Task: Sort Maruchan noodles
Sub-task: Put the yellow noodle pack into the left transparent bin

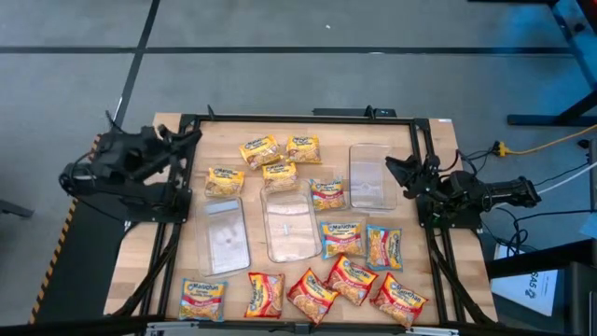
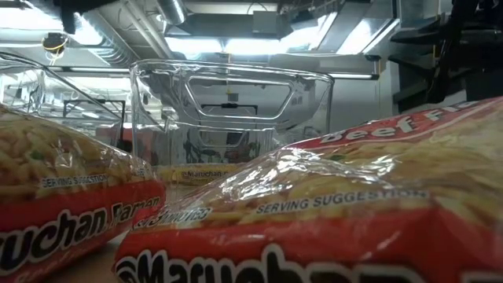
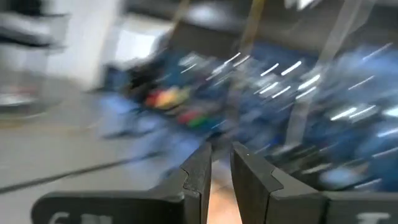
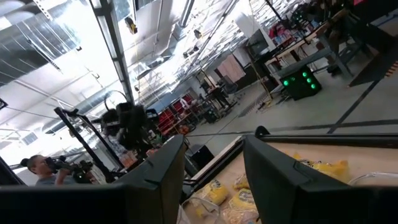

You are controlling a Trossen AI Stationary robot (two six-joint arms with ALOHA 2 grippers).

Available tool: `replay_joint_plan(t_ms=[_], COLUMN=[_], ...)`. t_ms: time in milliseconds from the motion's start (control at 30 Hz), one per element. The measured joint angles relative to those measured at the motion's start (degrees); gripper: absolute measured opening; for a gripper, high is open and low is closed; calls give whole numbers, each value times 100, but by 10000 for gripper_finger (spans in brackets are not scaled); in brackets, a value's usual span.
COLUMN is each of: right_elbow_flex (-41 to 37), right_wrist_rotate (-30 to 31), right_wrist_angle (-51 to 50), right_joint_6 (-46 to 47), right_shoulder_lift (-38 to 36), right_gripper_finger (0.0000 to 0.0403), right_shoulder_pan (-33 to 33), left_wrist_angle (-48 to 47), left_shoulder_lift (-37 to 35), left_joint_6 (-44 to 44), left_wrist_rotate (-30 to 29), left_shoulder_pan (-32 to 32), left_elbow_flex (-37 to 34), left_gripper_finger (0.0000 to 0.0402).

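The noodles (image 1: 326,245) are lying scattered across the tabletop (image 1: 438,159) around three clear trays (image 1: 287,224), while the left gripper (image 3: 221,165), fingers narrowly parted, and the right gripper (image 4: 214,171), partly open, are hovering empty over opposite side edges.

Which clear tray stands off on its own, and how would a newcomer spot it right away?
From above, start at the wooden table and go to its right side, where the right gripper waits at the edge. Just inboard of that gripper lies a clear tray. Unlike the other two clear trays, which sit side by side at the table's middle, it lies alone, farther back.
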Motion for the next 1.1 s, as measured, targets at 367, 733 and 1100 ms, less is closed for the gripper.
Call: replay_joint_plan(t_ms=[367,733,1100], right_elbow_flex=[0,0,0], right_wrist_rotate=[-2,-403,-406], right_wrist_angle=[-424,-441,-514], right_joint_6=[0,0,0], right_shoulder_lift=[-2,-2,-2], right_gripper_finger=[161,161,161], right_shoulder_pan=[0,2,0], left_wrist_angle=[-3221,-1950,-1826], left_shoulder_lift=[2079,3423,3719], left_joint_6=[-2093,-898,-885], left_wrist_rotate=[-108,-179,1933], left_shoulder_pan=[34,589,2580], left_elbow_flex=[739,739,853], left_gripper_finger=[53,53,53])
